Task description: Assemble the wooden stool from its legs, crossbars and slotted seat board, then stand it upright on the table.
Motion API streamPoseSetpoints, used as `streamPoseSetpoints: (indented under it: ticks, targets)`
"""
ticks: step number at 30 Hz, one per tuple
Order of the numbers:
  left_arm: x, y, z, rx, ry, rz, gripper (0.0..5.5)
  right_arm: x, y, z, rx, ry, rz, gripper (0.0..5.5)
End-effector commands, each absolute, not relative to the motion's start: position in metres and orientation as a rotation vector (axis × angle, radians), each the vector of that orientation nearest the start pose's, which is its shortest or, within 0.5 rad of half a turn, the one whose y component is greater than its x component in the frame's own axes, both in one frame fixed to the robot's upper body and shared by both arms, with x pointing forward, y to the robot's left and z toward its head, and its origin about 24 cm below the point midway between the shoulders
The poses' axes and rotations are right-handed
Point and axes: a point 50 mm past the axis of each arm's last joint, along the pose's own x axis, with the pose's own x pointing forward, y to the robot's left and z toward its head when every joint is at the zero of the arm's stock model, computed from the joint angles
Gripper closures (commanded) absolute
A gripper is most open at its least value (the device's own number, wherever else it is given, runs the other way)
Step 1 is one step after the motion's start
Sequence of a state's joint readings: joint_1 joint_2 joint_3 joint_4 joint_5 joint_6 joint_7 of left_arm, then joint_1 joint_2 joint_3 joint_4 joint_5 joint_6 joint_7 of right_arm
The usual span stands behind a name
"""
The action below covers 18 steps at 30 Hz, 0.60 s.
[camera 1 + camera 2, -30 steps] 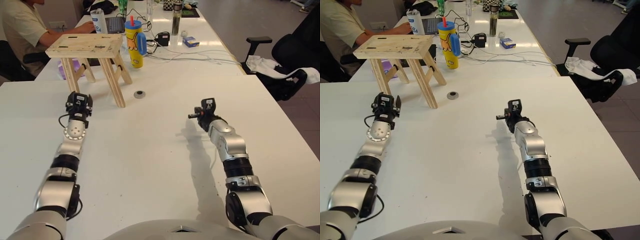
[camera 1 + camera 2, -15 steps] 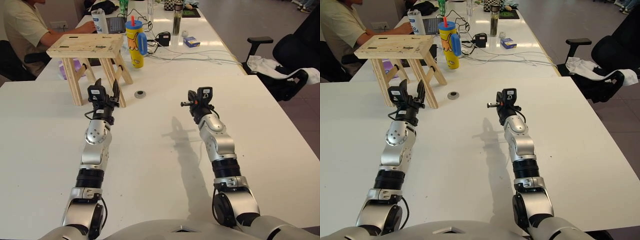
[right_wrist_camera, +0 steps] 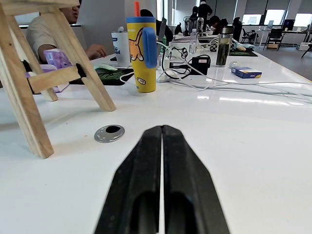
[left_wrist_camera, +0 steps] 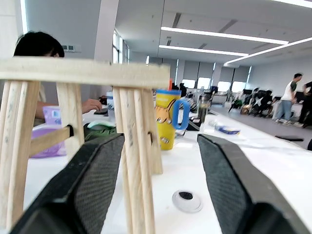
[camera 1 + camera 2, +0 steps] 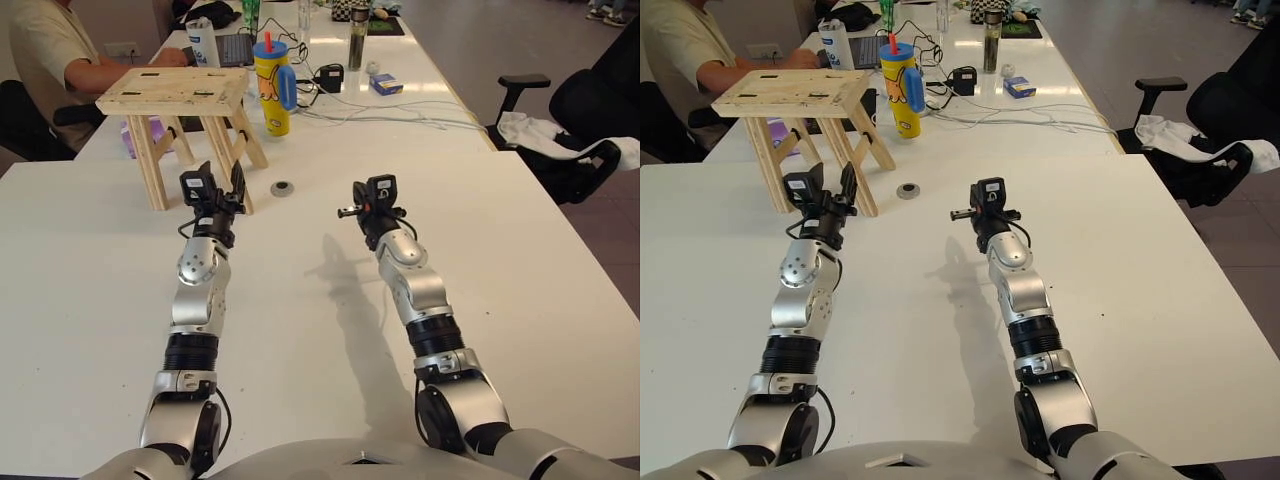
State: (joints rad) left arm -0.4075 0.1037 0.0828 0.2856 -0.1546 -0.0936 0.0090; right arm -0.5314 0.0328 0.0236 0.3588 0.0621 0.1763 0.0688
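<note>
The wooden stool (image 5: 175, 92) stands upright and assembled at the table's far left, its slotted seat on top. My left gripper (image 5: 215, 187) is open just in front of the stool's nearest leg (image 4: 135, 161), and that leg shows between its fingers (image 4: 92, 185) without touching them. My right gripper (image 5: 372, 197) is shut on nothing and hovers over the table's middle, to the right of the stool. From the right wrist, its closed fingertips (image 3: 162, 129) point past the stool leg (image 3: 24, 107).
A round metal grommet (image 5: 281, 188) sits in the table between the two grippers. Behind the stool stand a yellow cup with a blue handle (image 5: 270, 88), cables, a dark bottle (image 5: 357, 38) and a laptop. A black chair (image 5: 580, 120) stands off the right edge.
My left arm has swung in from the left to the stool's front leg, and its fingers now stand open. The right gripper has moved left and farther out, still shut.
</note>
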Motion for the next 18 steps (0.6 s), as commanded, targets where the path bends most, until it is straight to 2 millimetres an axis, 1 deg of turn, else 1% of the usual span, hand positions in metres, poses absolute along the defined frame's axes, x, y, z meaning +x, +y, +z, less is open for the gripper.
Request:
streamPoseSetpoints:
  ticks: [1,4,6,9,11,12,15,18]
  targets:
    - [0.346,0.154,0.112,-0.022,-0.211,0.067,2.73,0.354,-0.096,0.097,0.033,0.002,0.205,5.5]
    - [0.345,0.154,0.106,0.046,-0.19,0.109,2.73,0.359,-0.097,0.097,0.02,-0.003,0.208,5.5]
    - [0.343,0.15,0.1,0.024,-0.173,0.099,2.73,0.361,-0.1,0.099,0.01,-0.017,0.201,5.5]
    - [0.342,0.135,0.096,0.022,-0.172,0.027,2.73,0.364,-0.108,0.099,0.023,-0.023,0.183,5.5]
    - [0.34,0.121,0.101,0.132,-0.223,-0.015,2.73,0.365,-0.108,0.1,0.031,-0.025,0.181,5.5]
    - [0.34,0.115,0.104,0.159,-0.251,-0.011,2.73,0.365,-0.107,0.1,0.031,-0.029,0.185,5.5]
    - [0.338,0.108,0.107,0.125,-0.307,0.032,2.73,0.366,-0.1,0.1,0.039,-0.028,0.212,5.5]
    - [0.34,0.104,0.102,0.067,-0.289,0.04,2.73,0.366,-0.098,0.098,0.039,-0.024,0.228,5.5]
